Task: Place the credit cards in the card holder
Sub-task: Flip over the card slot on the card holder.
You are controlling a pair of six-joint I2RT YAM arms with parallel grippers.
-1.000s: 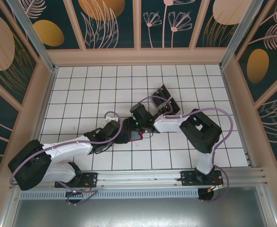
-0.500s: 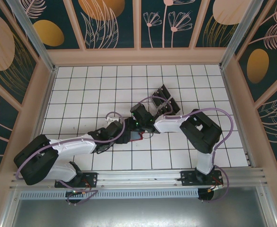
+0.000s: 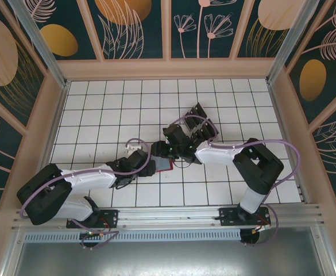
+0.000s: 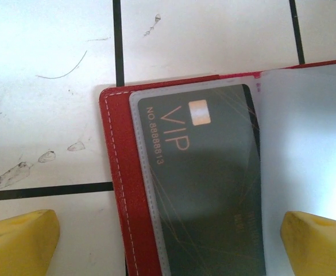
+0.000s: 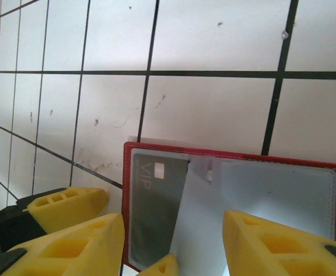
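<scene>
**Card holder open on the table, one card in its sleeve**

Since a second ago: the right arm's elbow has swung outward toward the right edge and its gripper has risen slightly. The left arm's shoulder link has turned. More of the red cover is now exposed between the two wrists.

Card holder (image 3: 164,165): lies open and flat on the white tiled table (image 3: 99,115), near the middle, between the two grippers. In the left wrist view its red stitched edge (image 4: 113,172) frames a clear sleeve holding a dark card (image 4: 208,184) printed "VIP" with a small gold chip. A pale translucent leaf (image 4: 305,144) covers the right part of the card.

Left gripper (image 4: 168,247): yellow fingers (image 4: 18,241) spread wide apart, one beside the holder and one over its translucent leaf, clamped on nothing.

Right gripper (image 5: 173,253): fingers (image 5: 70,247) stand apart, partly spread, above the holder's (image 5: 236,158) near edge. The translucent leaf (image 5: 202,218) runs into the gap between them. Whether either finger touches it cannot be told. The card (image 5: 153,207) shows in the left pocket.

A dark slotted stand (image 3: 201,122) sits just beyond the right wrist. Its contents cannot be made out.
</scene>
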